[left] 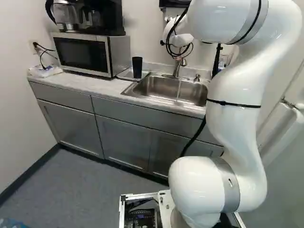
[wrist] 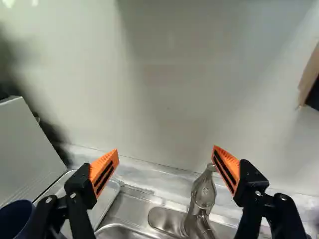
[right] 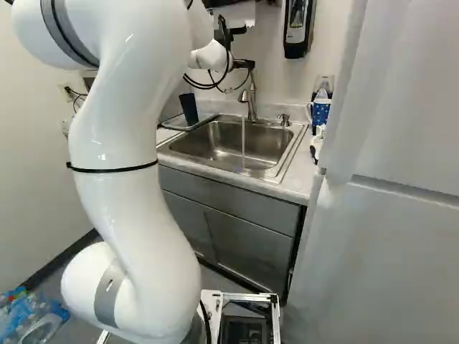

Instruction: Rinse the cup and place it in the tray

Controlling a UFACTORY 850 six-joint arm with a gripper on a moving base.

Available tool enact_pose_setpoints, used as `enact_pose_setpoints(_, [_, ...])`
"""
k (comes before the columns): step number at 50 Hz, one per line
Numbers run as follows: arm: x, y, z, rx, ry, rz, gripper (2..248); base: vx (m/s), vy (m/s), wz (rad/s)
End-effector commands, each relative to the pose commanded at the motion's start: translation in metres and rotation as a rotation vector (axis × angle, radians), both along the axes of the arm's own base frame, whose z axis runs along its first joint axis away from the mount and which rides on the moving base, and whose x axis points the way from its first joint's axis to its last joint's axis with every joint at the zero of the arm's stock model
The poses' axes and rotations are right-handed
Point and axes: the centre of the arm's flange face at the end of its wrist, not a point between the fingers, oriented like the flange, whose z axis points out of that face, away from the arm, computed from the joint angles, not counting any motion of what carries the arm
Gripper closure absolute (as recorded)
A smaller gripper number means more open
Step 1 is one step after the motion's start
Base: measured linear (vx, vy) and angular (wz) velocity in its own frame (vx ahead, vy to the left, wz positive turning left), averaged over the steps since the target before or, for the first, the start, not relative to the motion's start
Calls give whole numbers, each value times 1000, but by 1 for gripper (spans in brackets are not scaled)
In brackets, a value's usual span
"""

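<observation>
One dark blue cup point(left: 137, 69) stands upright on the tray point(left: 124, 74), to the left of the gripper point(right: 246, 64) and lower, outside its fingers, which are spread wide apart. Below the gripper, the faucet point(left: 177, 68) runs water into the sink point(left: 156, 88); farther left, past the cup, the microwave point(left: 83, 53) sits on the worktop point(left: 90, 84).

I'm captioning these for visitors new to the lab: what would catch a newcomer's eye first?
Probably the big white arm, rising right of the middle in the left base view. Next, the thin stream of water falling from the faucet into the steel sink, with a dark cup on the tray beside it. The wrist view adds vivid orange pads on the wide-open gripper.
</observation>
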Motion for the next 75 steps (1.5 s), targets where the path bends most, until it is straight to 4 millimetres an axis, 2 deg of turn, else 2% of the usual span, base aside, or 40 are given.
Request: enact_pose_setpoints(75, [-60,16,1,9,75,17,3,0,0,0])
